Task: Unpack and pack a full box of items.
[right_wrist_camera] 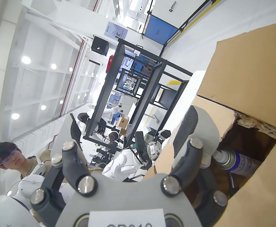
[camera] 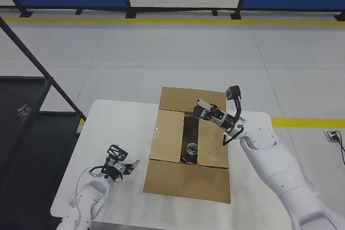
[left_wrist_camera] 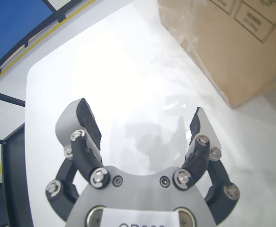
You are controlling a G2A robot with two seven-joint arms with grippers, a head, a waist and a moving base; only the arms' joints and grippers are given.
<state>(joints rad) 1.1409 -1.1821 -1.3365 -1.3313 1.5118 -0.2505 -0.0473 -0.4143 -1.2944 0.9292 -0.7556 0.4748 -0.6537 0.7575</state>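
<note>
Box (camera: 187, 172) on table (camera: 115, 126), flaps (camera: 168, 135) part open, can (right_wrist_camera: 237, 160) inside. Right gripper (camera: 201, 109) spread at box's far rim; push flaps fully back before reaching in. Left gripper (left_wrist_camera: 140, 107) spread, beside box

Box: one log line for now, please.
box: flaps partly open, spray can inside | right hand: open, at opening | left hand: open, over table beside box

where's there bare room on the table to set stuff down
Bare patch: table left of the box, beyond the open left gripper. The strip right of the box lies under the right arm. Crowded: the slot between flaps, right gripper at it, spray can inside.
</note>
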